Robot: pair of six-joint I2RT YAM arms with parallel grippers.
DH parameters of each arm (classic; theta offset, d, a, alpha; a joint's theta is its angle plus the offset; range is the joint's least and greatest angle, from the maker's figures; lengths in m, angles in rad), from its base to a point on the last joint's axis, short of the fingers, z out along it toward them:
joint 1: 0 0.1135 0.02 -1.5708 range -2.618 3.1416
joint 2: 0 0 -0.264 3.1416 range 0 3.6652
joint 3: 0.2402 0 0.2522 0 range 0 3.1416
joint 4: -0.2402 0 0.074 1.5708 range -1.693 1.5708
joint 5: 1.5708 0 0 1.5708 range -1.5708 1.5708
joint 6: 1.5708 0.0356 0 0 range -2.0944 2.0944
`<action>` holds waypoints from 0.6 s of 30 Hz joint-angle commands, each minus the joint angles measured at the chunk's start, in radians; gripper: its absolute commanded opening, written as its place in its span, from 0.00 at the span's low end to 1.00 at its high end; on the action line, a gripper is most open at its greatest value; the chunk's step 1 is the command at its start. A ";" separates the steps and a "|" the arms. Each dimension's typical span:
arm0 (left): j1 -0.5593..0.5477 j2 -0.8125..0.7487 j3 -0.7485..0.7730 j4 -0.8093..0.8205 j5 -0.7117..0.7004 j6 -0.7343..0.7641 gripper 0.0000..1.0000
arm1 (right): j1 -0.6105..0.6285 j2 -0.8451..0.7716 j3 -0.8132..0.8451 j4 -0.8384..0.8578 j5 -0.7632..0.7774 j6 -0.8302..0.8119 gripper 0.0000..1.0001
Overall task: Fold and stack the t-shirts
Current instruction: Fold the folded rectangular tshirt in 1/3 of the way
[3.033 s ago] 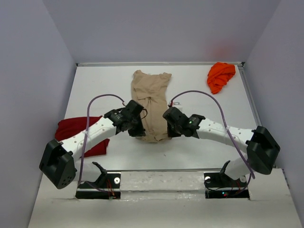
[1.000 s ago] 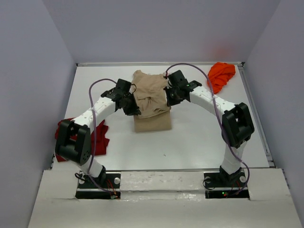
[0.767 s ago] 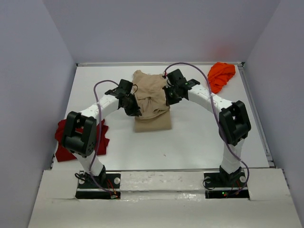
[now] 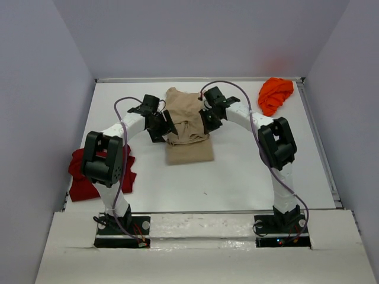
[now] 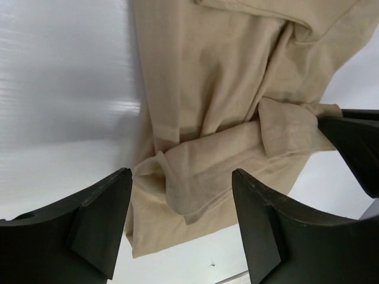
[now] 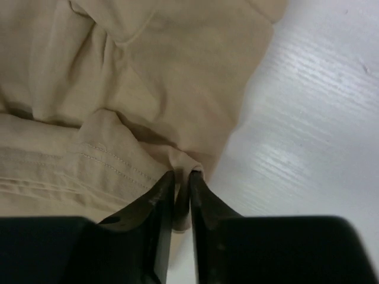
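Tan t-shirt, right pincer on a bent arm tight on its edge, left pincer likewise on a bent arm but spread wide.

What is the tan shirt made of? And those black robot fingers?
Tan shirt: soft, matte knit cloth, maybe cotton; it wrinkles, folds and shows a stitched hem. Left fingers: probably hard, smooth dark plastic; they have flat faces, sharp edges and a slight sheen.

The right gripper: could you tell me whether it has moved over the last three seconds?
Yes. The right gripper moved up the view toward the table's far edge, nearer the orange shirt, its fingers shut on the tan shirt.
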 commanded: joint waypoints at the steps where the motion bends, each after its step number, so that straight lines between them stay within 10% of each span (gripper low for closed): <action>1: 0.016 -0.001 0.053 0.001 -0.002 0.023 0.79 | -0.023 0.032 0.126 0.007 -0.022 -0.045 0.36; 7: 0.014 -0.032 0.093 -0.024 -0.052 0.040 0.79 | -0.032 0.091 0.309 -0.069 0.055 -0.085 0.63; 18: -0.118 -0.369 0.062 -0.169 -0.379 0.084 0.68 | 0.038 -0.295 0.027 -0.085 0.266 0.032 0.54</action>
